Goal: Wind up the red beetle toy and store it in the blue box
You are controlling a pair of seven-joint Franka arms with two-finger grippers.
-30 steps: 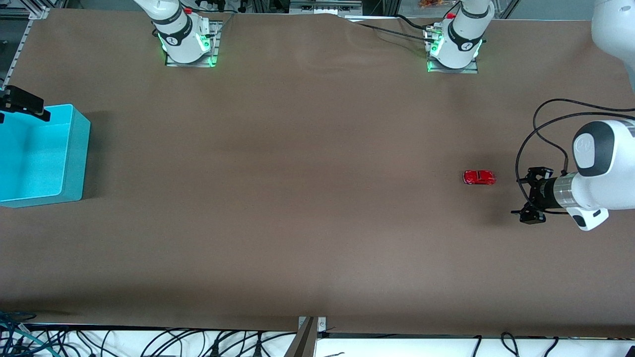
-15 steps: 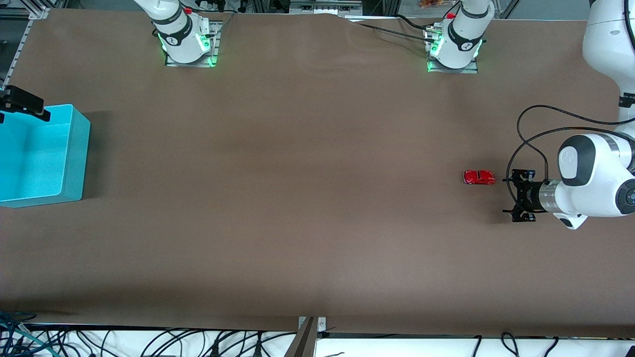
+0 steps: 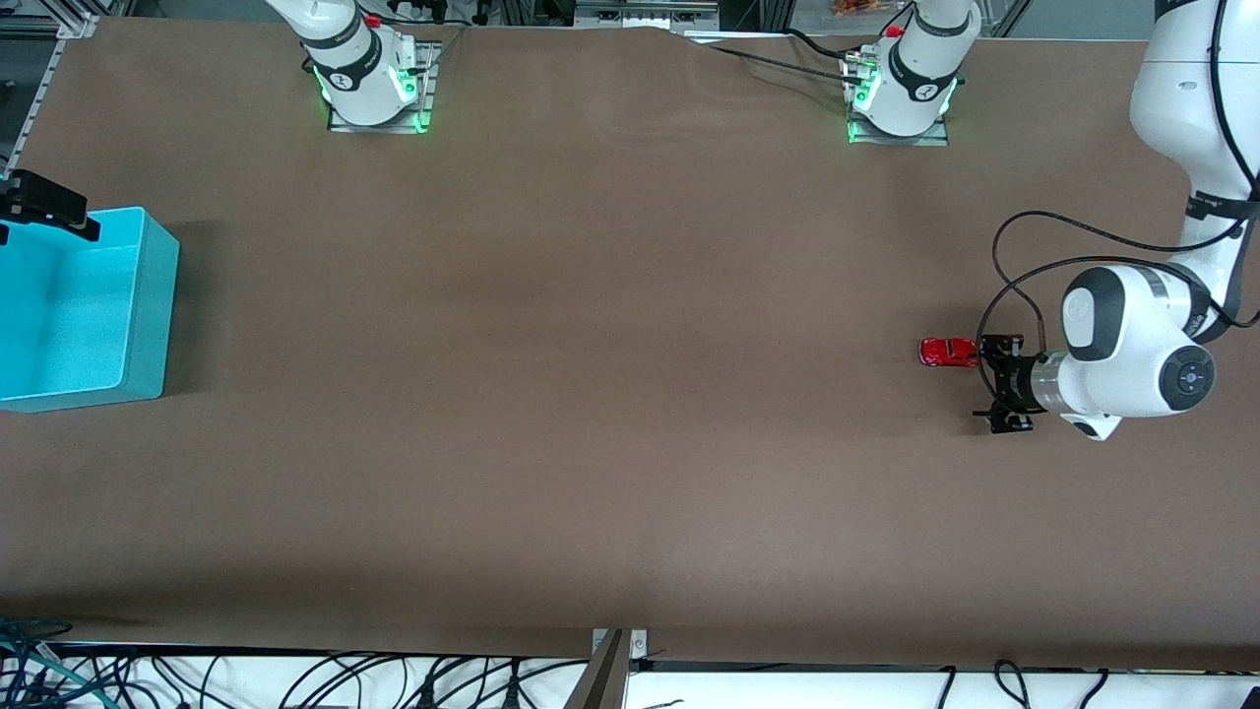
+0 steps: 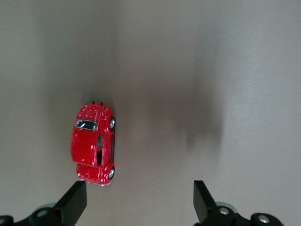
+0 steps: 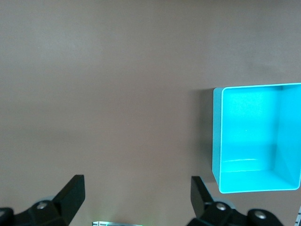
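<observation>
The red beetle toy (image 3: 948, 352) (image 4: 93, 143) stands on its wheels on the brown table, toward the left arm's end. My left gripper (image 3: 992, 385) (image 4: 139, 200) is low over the table right beside the toy and open. One of its fingertips (image 4: 75, 197) sits just off the car's end, and nothing is between the fingers. The blue box (image 3: 148, 315) (image 5: 216, 141) stands at the right arm's end of the table with nothing in it. My right gripper (image 3: 44, 205) (image 5: 136, 195) waits open above the box's rim nearest the arm bases.
The two arm bases (image 3: 369, 84) (image 3: 901, 94) stand with green lights along the table's edge farthest from the front camera. The left arm's cable (image 3: 1014, 246) loops above its wrist. Loose cables (image 3: 394, 679) lie off the table's near edge.
The left arm has swung in from its end of the table, bringing its open gripper up beside the toy. The toy, the box and the right gripper have not moved.
</observation>
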